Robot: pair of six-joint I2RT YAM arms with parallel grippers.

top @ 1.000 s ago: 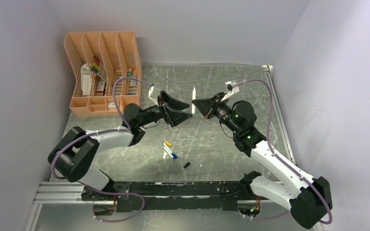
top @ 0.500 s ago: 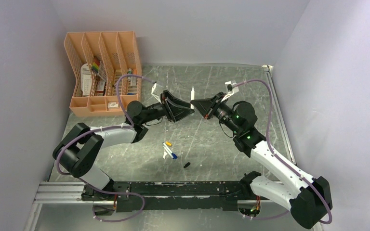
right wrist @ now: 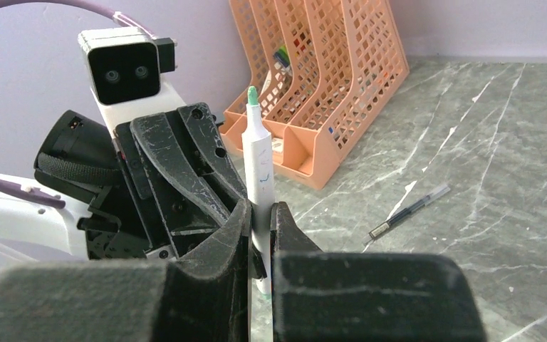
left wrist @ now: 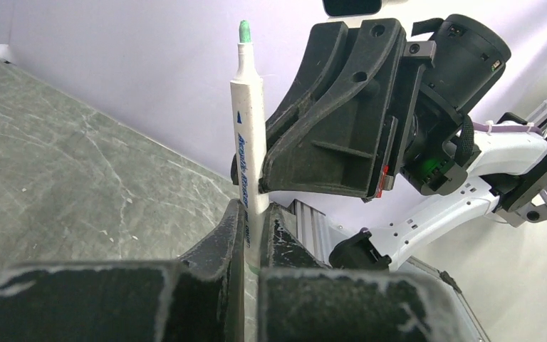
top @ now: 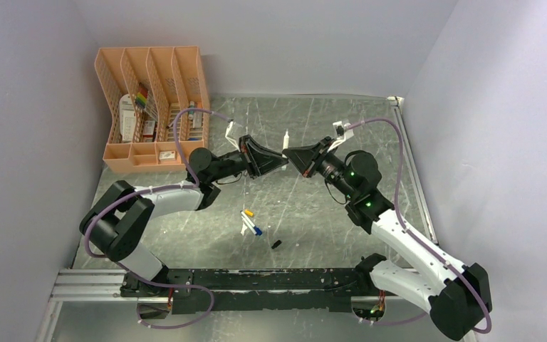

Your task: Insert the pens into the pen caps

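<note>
Above mid-table [top: 370, 142], right of an orange file rack [top: 149, 107], the left gripper [left wrist: 253, 217] and right gripper [right wrist: 260, 214] face each other tip to tip. Each is clamped on the lower barrel of the same white pen [left wrist: 249, 135], which stands upright between them with its green tip bare. Nearer the arm bases lie a second white pen [top: 244, 226], a blue cap [top: 257, 231] just beside it, a yellow-orange cap [top: 249, 212] and, a little apart, a black cap [top: 276, 244].

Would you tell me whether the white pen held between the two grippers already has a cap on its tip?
No, the white pen stands with its green tip bare and uncovered in the left wrist view.
</note>
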